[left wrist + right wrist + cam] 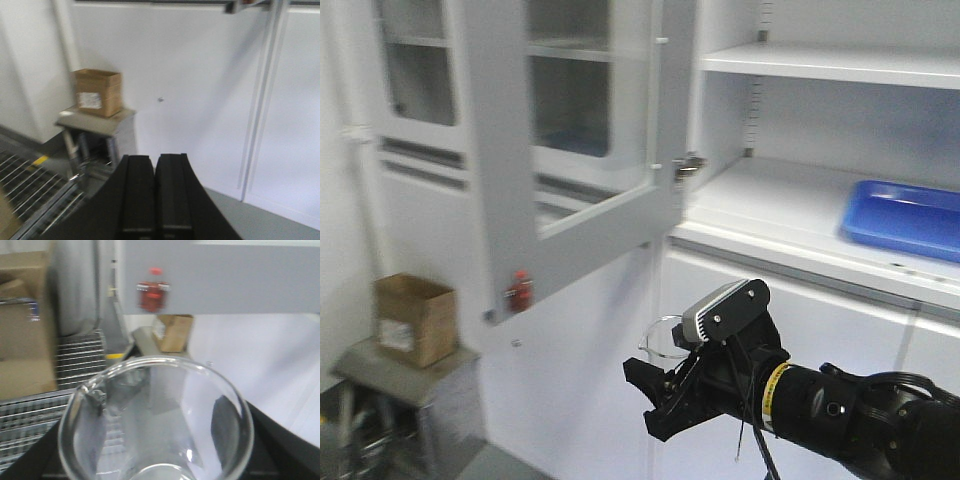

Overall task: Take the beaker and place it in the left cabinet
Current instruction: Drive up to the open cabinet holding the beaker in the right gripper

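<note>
The right gripper [660,385] is clamped around the beaker [663,342], which stands upright with its mouth up, in mid-air below the front edge of the lower open shelf of the left cabinet [770,205]. That shelf lies above and beyond the beaker. Its left end is bare beside the glass door [570,150], and a blue tray [905,218] sits further right. The left gripper [155,187] is pressed closed and empty, so the right arm is the one placed to make the lift.

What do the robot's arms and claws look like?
The right arm is a chunky black tube with a yellow band round it. A light grey camera box sits on its wrist, and thin black cables dangle below. The right claw is black and angular. The left claw is flat, black and blocky.
</note>
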{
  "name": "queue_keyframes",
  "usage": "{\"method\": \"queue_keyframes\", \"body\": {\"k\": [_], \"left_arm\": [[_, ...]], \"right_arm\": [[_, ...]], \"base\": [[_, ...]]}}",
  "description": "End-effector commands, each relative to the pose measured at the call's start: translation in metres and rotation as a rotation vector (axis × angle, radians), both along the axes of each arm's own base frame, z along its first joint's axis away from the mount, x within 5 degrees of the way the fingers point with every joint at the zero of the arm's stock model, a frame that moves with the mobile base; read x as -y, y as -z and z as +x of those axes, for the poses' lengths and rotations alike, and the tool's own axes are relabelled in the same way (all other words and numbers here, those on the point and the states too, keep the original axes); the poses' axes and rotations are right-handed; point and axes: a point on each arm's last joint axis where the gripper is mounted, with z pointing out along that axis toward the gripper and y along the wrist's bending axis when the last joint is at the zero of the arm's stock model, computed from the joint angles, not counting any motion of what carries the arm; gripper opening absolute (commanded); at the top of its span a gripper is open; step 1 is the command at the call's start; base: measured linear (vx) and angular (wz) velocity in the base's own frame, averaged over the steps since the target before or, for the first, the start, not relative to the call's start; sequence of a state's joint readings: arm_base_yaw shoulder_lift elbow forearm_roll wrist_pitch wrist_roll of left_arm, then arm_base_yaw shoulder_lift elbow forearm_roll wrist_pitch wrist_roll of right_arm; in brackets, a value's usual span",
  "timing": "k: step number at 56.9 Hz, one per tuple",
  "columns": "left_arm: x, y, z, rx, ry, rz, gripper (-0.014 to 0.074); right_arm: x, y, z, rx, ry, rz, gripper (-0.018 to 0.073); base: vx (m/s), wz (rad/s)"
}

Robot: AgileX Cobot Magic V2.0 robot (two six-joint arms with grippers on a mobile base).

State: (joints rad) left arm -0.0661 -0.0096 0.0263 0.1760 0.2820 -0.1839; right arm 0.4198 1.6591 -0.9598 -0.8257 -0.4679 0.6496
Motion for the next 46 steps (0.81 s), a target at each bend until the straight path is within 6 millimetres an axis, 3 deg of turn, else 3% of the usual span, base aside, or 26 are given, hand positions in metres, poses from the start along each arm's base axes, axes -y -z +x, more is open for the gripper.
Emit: {"method": "queue_keyframes", "body": {"k": [1,20,46], "left_arm": [[0.0017,-0.0115,-0.0003,0.109,0.021,-0.012,0.0004],[0.0017,-0.0115,-0.0003,0.109,0.021,-0.012,0.0004],[0.0017,-0.0115,-0.0003,0.109,0.021,-0.012,0.0004]], "right_arm": [[-0.0008,-0.0309,-0.0036,0.093,-0.027,0.089,0.0176],[-0.0008,-0.0309,-0.0036,0.093,-0.027,0.089,0.0176],[-0.0008,-0.0309,-0.0036,0.093,-0.027,0.089,0.0176]], "base": [[0.21,-0.74],[0.22,-0.62],[0.22,-0.41]]}}
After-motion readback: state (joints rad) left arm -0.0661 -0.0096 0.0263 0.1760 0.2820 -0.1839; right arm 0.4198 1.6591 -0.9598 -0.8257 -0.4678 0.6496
